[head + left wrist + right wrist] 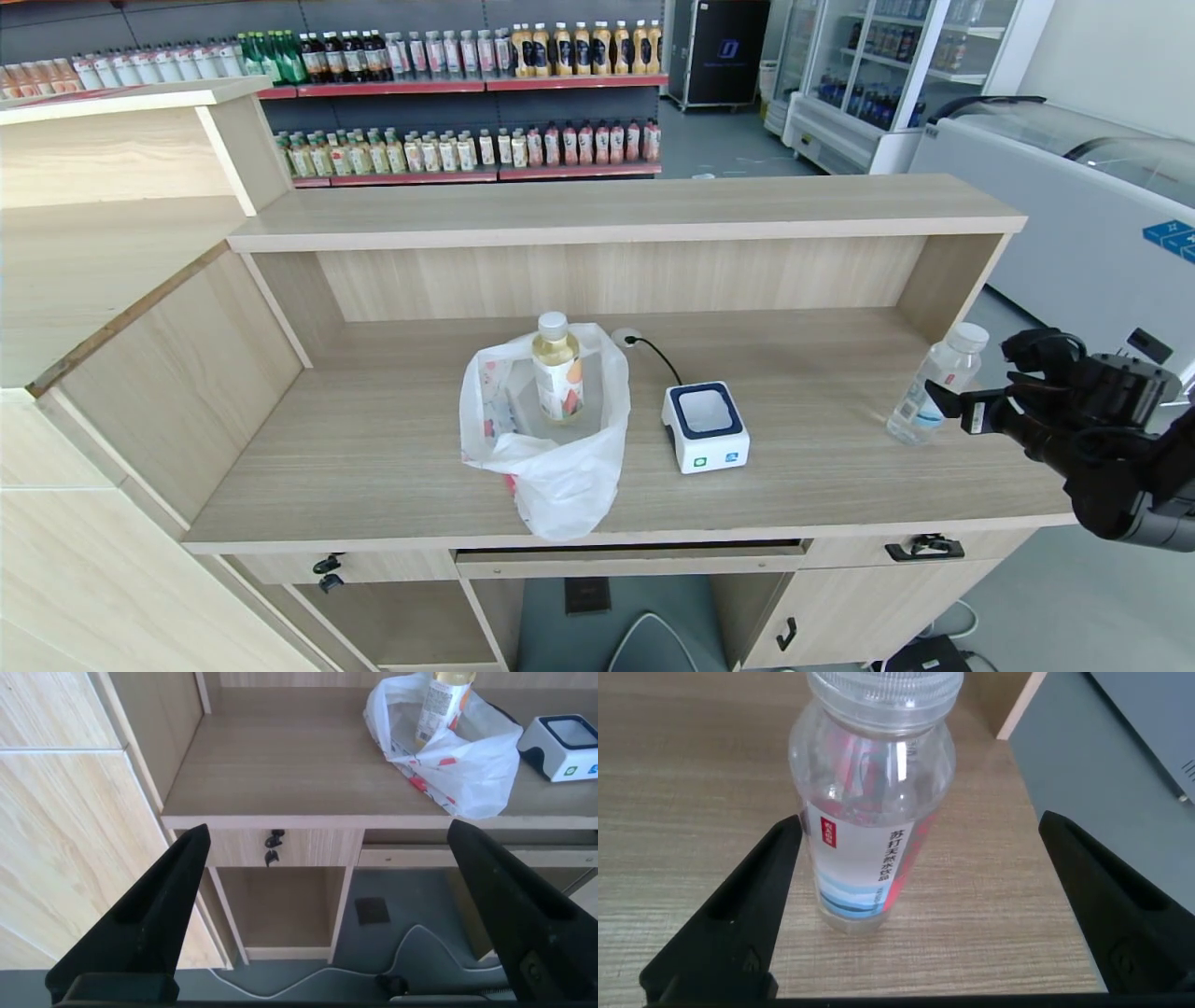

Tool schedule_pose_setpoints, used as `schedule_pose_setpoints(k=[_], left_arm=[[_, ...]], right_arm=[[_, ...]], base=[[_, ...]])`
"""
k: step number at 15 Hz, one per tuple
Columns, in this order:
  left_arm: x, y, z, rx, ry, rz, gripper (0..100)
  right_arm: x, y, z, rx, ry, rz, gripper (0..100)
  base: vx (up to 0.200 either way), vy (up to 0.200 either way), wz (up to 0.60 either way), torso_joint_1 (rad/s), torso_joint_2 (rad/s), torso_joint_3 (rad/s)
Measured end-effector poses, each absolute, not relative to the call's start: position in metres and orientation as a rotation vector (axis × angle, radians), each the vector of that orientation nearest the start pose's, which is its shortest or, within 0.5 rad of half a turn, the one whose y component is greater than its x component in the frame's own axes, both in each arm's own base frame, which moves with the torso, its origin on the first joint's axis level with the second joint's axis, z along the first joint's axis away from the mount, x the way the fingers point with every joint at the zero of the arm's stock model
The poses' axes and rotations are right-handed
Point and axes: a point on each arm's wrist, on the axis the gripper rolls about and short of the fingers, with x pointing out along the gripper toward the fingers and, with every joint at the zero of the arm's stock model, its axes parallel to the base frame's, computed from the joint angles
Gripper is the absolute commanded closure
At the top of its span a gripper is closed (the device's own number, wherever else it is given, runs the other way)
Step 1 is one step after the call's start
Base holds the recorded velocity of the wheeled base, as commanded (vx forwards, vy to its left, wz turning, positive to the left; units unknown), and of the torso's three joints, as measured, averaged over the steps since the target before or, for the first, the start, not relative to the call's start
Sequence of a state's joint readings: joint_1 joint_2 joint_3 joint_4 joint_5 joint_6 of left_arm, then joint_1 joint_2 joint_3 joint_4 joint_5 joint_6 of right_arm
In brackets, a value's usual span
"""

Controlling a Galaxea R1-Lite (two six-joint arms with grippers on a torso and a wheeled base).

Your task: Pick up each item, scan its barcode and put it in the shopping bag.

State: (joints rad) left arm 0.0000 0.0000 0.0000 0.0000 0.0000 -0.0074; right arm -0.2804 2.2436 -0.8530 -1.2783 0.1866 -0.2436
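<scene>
In the right wrist view the right gripper [910, 905] has its jaws spread wide, with the bottle [873, 812] between them, untouched. The head view places the bottle at the right end of the counter [373, 448]. The left gripper [327, 905], also spread and empty, hangs before the counter, facing the left drawer and the open compartment under it.

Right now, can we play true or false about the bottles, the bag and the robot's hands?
1. A bottle of yellow drink stands in the shopping bag. True.
2. The clear water bottle lies on its side. False: it stands upright on the counter.
3. The right gripper is shut on the water bottle. False: it is open and not touching the bottle.
4. The scanner sits between the bag and the water bottle. True.
</scene>
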Motion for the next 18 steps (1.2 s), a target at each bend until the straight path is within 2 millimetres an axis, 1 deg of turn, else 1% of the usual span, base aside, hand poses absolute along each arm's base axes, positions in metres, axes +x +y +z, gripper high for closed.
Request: schedule_pose_setpoints(k=[9, 18], left_arm=[[-0.023, 0.0, 0.075, -0.007, 0.0, 0.0, 0], [-0.023, 0.0, 0.075, -0.007, 0.0, 0.0, 0]], right_arm=[[0.4, -0.102, 0.06, -0.234, 0.092, -0.067, 0], [0.406, -0.102, 0.047, -0.237, 0.111, -0.059, 0]], base=[[0.0, 0.0, 0.0, 0.0, 0.0, 0.0], [0.0, 0.0, 0.0, 0.0, 0.0, 0.0]])
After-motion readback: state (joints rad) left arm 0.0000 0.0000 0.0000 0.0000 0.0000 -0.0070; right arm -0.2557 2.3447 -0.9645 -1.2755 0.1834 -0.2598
